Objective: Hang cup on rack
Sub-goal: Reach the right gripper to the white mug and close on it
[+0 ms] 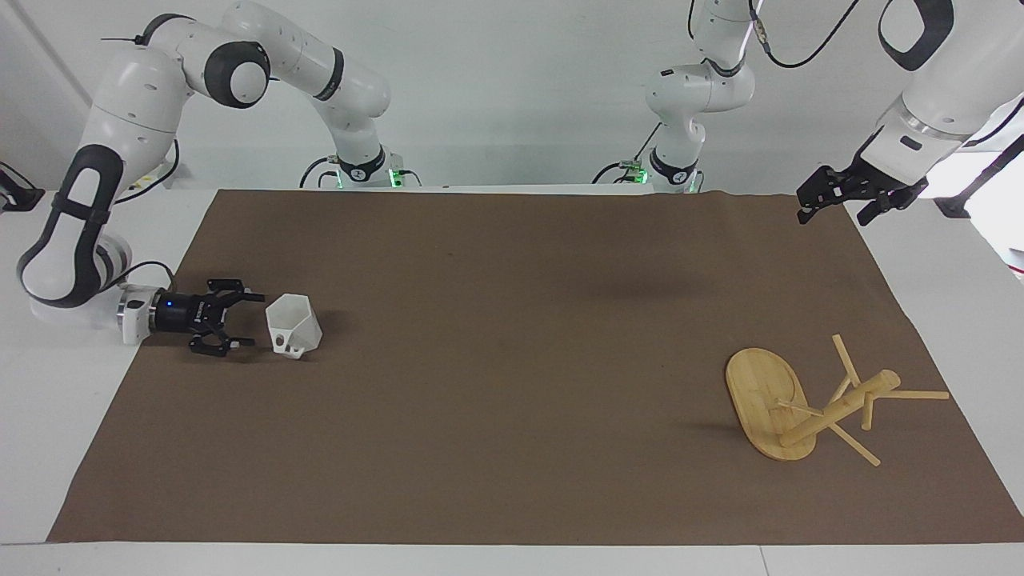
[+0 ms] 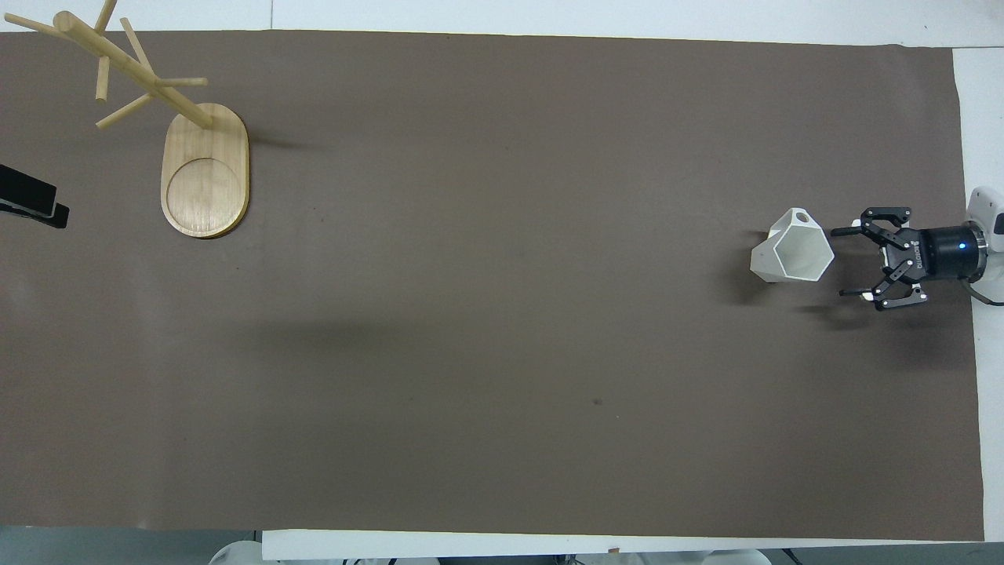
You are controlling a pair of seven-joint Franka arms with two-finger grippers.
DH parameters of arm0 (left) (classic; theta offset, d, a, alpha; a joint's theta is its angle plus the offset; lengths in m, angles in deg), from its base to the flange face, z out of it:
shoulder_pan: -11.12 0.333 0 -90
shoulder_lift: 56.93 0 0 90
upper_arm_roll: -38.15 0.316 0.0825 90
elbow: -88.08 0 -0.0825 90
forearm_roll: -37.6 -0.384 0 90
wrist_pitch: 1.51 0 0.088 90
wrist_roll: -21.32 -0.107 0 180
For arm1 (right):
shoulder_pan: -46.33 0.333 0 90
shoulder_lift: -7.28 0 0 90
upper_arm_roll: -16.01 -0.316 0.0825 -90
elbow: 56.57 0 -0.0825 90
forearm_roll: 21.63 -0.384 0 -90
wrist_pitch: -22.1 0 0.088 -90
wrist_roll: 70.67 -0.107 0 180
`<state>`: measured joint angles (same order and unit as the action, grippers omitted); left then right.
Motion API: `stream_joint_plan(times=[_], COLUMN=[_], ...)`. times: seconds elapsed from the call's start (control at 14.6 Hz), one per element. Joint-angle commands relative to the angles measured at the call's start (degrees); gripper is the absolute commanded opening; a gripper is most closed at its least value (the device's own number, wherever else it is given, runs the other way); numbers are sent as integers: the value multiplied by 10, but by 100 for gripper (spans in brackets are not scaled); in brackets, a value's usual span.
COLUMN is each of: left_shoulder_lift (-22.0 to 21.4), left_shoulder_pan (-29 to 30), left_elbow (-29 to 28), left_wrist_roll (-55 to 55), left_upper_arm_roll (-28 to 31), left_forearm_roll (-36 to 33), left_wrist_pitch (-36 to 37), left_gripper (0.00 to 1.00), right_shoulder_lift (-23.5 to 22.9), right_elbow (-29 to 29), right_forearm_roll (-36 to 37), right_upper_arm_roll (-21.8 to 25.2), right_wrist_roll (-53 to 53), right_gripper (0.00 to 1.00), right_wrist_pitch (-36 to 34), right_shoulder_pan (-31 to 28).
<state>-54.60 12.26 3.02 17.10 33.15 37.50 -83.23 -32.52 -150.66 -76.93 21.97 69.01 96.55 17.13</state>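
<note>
The white faceted cup (image 1: 294,325) stands upright on the brown mat (image 1: 512,360) toward the right arm's end of the bench, its hexagonal mouth up and its holed handle on the side turned away from the robots. The right tool (image 1: 250,320) lies low and level just beside the cup, fingers spread wide and pointing at its wall, nothing held; no contact is visible yet. The bamboo mug rack (image 1: 780,408) stands well apart, toward the left arm's end, pegs free. The left tool (image 1: 832,208) waits raised over the mat's edge at that end, open and empty. Judgement: the step in hand is the side approach to grasp the cup. To do it well, the fingers should straddle the body evenly before closing, since the tapering facets could let the cup twist or slide on the mat if one finger lands first. The grip should leave the handle clear and exposed, because that opening must later go over a peg. Closing low on the narrow foot risks tipping; mid-body looks safer.
</note>
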Motion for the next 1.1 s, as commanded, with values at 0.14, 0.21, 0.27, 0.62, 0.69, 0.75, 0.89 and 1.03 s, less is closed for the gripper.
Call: stream_joint_plan(times=[0.14,0.21,0.27,0.62,0.69,0.75,0.89,1.03], left_shoulder_lift=[-9,-9,-9,-9,-9,-9,-9,-9], left_shoulder_pan=[0,0,0,0,0,0,0,0], left_elbow=[-11,-11,-11,-11,-11,-11,-11,-11], left_wrist_roll=[5,5,5,5,5,5,5,5], left_upper_arm_roll=[0,0,0,0,0,0,1,0], left_forearm_roll=[-9,-9,-9,-9,-9,-9,-9,-9], left_wrist_pitch=[1,1,1,1,1,1,1,1], left_gripper=[100,100,100,100,100,100,100,100], right_shoulder_lift=[3,4,4,8,8,9,9,9], right_elbow=[-21,-26,-27,-51,-53,-53,-54,-55], right_forearm_roll=[-14,-14,-14,-19,-24,-30,-31,-32], right_upper_arm_roll=[-5,-5,-5,-5,-5,-5,-5,-5], right_wrist_roll=[43,48,51,54,53,53,53,53], right_gripper=[100,100,100,100,100,100,100,100], right_wrist_pitch=[-7,-5,-4,16,17,17,18,22], right_shoulder_pan=[-2,-2,-2,-1,0,0,2,6])
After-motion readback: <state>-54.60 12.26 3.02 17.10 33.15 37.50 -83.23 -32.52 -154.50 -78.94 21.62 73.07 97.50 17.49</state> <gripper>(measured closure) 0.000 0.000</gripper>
